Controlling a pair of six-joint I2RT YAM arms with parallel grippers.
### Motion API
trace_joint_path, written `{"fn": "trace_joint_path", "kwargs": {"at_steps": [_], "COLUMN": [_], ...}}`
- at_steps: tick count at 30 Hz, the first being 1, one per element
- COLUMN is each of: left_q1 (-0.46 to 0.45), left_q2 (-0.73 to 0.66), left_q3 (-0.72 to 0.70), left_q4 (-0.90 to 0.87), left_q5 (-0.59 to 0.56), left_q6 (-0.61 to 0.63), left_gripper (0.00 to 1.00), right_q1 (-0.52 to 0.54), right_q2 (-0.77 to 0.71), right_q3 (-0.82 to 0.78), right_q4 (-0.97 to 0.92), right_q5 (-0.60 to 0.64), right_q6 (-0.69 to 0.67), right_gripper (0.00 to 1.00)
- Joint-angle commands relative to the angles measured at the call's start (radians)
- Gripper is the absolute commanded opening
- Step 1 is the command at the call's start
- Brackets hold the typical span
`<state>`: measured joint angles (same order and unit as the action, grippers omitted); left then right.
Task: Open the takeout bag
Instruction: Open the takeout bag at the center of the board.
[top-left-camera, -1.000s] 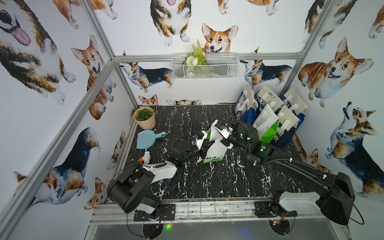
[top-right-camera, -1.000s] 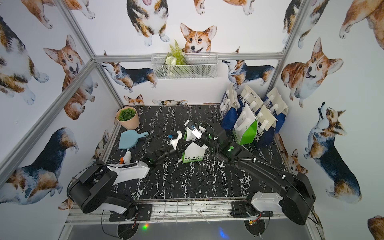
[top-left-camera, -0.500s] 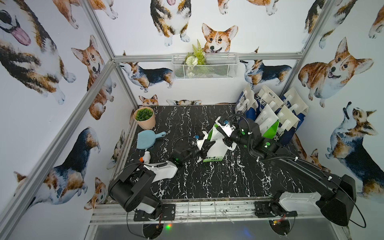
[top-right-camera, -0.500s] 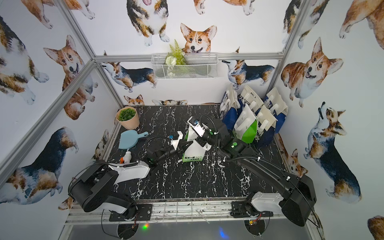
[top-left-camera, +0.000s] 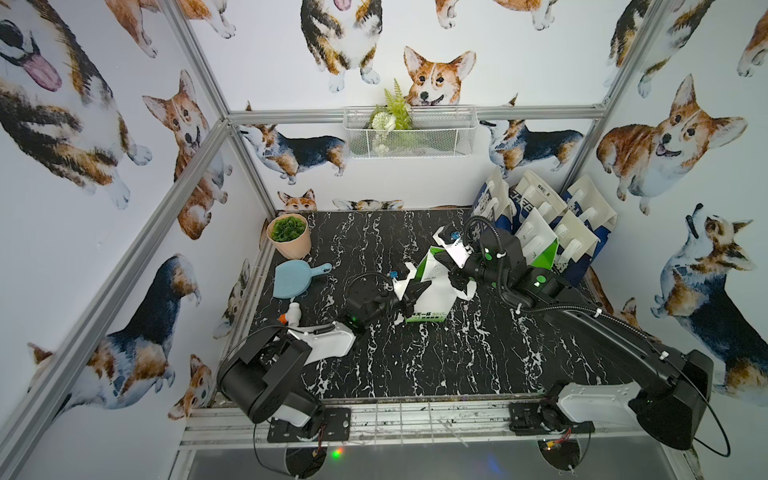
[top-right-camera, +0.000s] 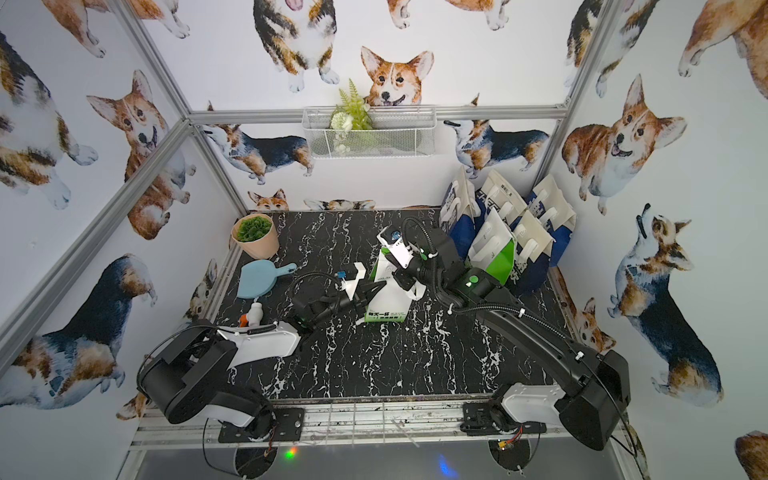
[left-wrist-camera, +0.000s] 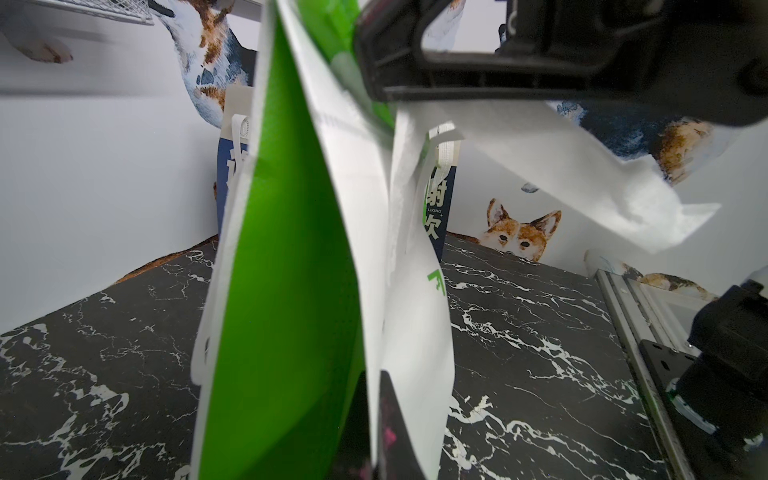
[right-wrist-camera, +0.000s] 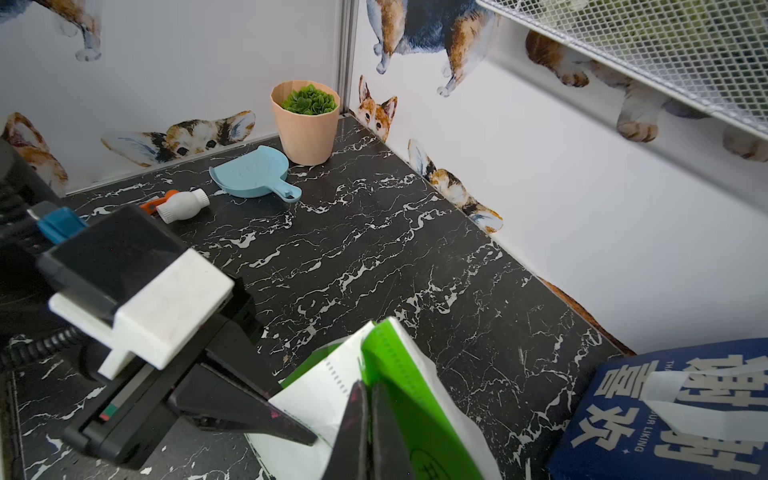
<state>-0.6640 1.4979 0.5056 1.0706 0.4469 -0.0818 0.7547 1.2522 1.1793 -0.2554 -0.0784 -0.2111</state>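
- The left gripper (top-left-camera: 409, 293) is closed. Its black fingers pinch the white side wall of the takeout bag (top-left-camera: 432, 291) near the top, on the side that faces the left arm.
- In the left wrist view, one finger (left-wrist-camera: 395, 428) lies flat against this white wall, with the green gusset of the bag just beside it.
- The right gripper (top-left-camera: 452, 277) is closed too. It holds the opposite upper edge of the bag, and a white handle strip hangs below it.
- In the right wrist view the two fingers (right-wrist-camera: 353, 428) stand tight together on the rim, where a green fold and a white wall meet.
- The takeout bag stands upright on the black marble table (top-left-camera: 415, 365), about in the middle, between the two grippers.
- Both arms reach in from the near edge of the table, the left one low and the right one long and higher.
- At the far right corner a row of closed paper bags (top-left-camera: 540, 216) leans on the wall, near the task bag but apart from it.
- At the far left stand a plant pot (top-left-camera: 291, 243), a blue scoop (top-left-camera: 293, 279) and a small white bottle (top-left-camera: 292, 318), well apart from the bag.
- A wire basket (top-left-camera: 409, 137) hangs on the back wall.
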Motion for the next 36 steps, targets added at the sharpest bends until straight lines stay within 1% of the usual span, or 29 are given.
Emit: {"fn": "trace_joint_path", "kwargs": {"at_steps": [1,4,7,14,17,20,30,36], "left_q1": [0.001,0.001,0.001,0.001,0.001,0.001,0.004,0.003], "left_q2": [0.017,0.035,0.061,0.116,0.129,0.139,0.186,0.198], "left_q3": [-0.011,-0.015,-0.029,-0.042,-0.043,-0.045,-0.055,-0.056], "left_q4": [-0.129,-0.118,-0.067,-0.007,-0.003,0.000,0.045,0.048], "left_q5": [-0.013,-0.010,-0.008,-0.016,-0.014,-0.017,-0.022,-0.031], "left_q6": [0.022,0.031,0.029,0.019,0.022,0.031,0.030,0.031], "left_gripper": [0.00,0.00,0.00,0.00,0.00,0.00,0.00,0.00], "right_q1": [-0.015,-0.015,-0.018,-0.044,-0.052,-0.068,-0.085,-0.109], "right_q2": [-0.007,0.000,0.004,-0.002,0.005,0.006,0.010,0.019], "right_q3": [0.043,0.047,0.042,0.056,0.069,0.082,0.119,0.136], "right_q4": [0.169,0.159,0.149,0.116,0.093,0.080,0.038,0.020], "right_q5": [0.042,0.034,0.028,-0.024,-0.039,-0.080,-0.124,-0.178], "right_q6": [0.034,0.034,0.032,0.059,0.066,0.090,0.120,0.161], "right_gripper": [0.00,0.00,0.00,0.00,0.00,0.00,0.00,0.00]}}
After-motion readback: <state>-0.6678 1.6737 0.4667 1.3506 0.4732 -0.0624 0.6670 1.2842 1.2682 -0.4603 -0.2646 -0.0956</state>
